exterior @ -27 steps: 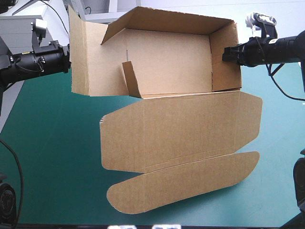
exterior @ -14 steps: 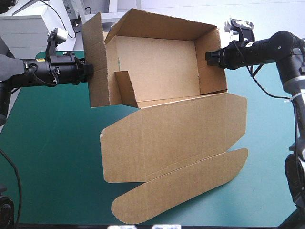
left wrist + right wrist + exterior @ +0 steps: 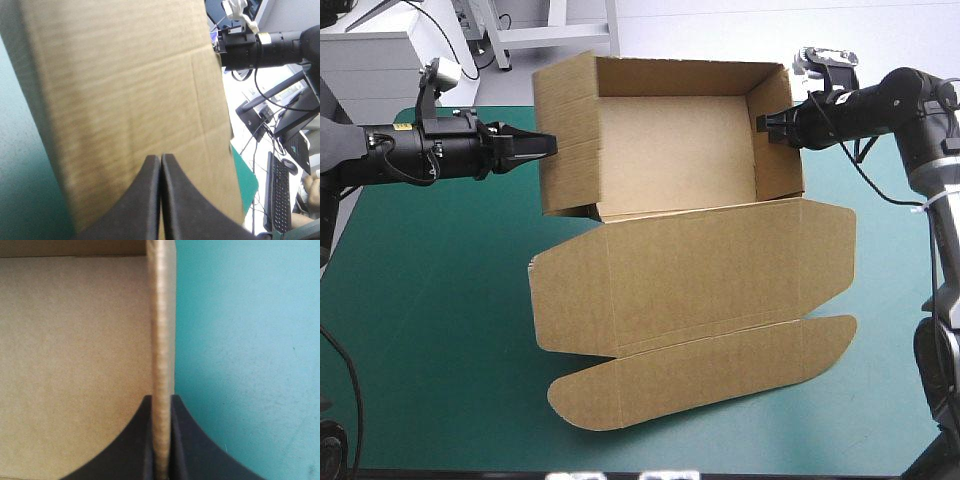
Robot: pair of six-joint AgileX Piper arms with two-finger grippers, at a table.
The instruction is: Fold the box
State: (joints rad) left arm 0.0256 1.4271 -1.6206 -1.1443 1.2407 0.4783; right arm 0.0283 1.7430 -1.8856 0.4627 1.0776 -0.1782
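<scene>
The box (image 3: 675, 150) sits mid-tabletop (image 3: 430, 320), walls raised toward the far edge, lid (image 3: 700, 270) flat toward the near one. The right gripper (image 3: 766, 126) is pinched onto the right wall (image 3: 780, 160), board between its fingers. The left gripper (image 3: 548, 144) is closed to a point, holding nothing, tip at the outside of the left wall (image 3: 568, 140). Risk: that wall looks only propped, so a slip could let it spring outward. Open teal-green cover lies along the left and right edges; the far edge is close behind.
</scene>
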